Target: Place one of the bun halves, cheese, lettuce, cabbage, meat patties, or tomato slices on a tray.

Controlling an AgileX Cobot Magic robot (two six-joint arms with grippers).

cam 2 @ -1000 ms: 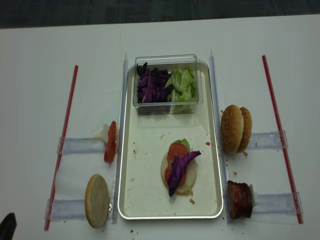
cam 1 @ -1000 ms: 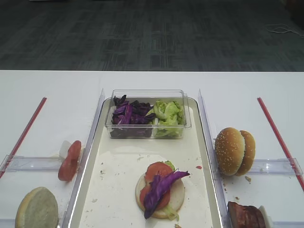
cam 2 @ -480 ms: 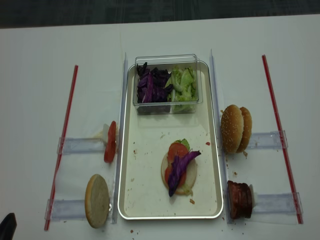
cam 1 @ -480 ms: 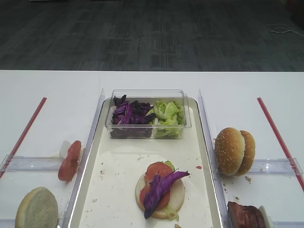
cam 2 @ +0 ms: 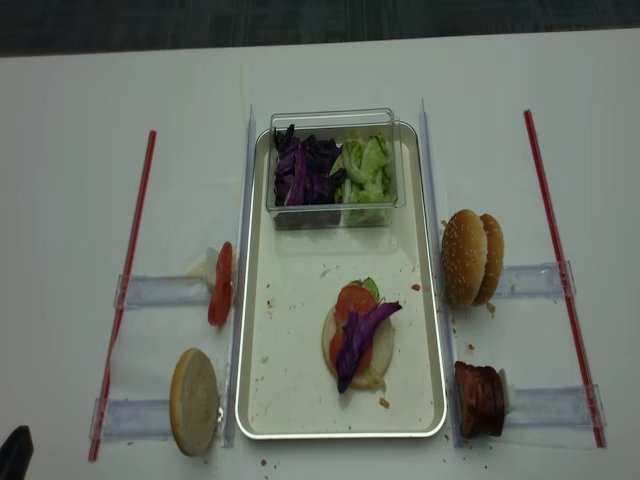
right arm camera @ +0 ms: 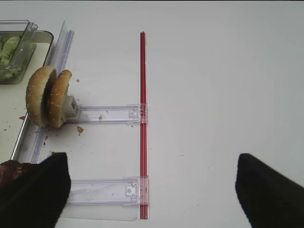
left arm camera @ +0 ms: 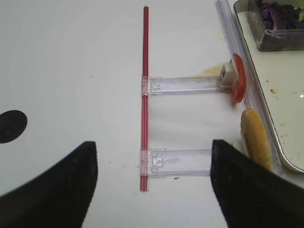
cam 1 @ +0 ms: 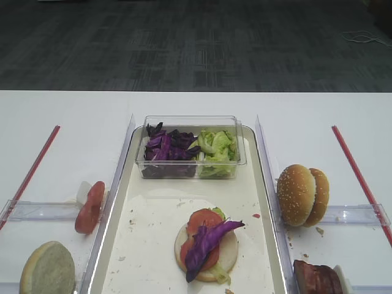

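Nothing has shifted since a second ago | both my grippers, left point(left arm camera: 151, 185) and right point(right arm camera: 152, 190), hang wide and empty | tray point(cam 2: 300, 400) mid-table holds bun base, tomato, cabbage | next, I'd judge: meat patties point(cam 2: 480, 399) near right, soft, greasy, so pinch across the edges.

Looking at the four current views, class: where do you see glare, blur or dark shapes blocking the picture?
Exterior high: sharp, even light, faint sheen on the tray rim. Realsense high: softer, table slightly washed out, a dark blurred shape at the bottom left corner. Right wrist: blurred black fingers fill the lower corners. Left wrist: the same blurred fingers, plus a dark spot at left.
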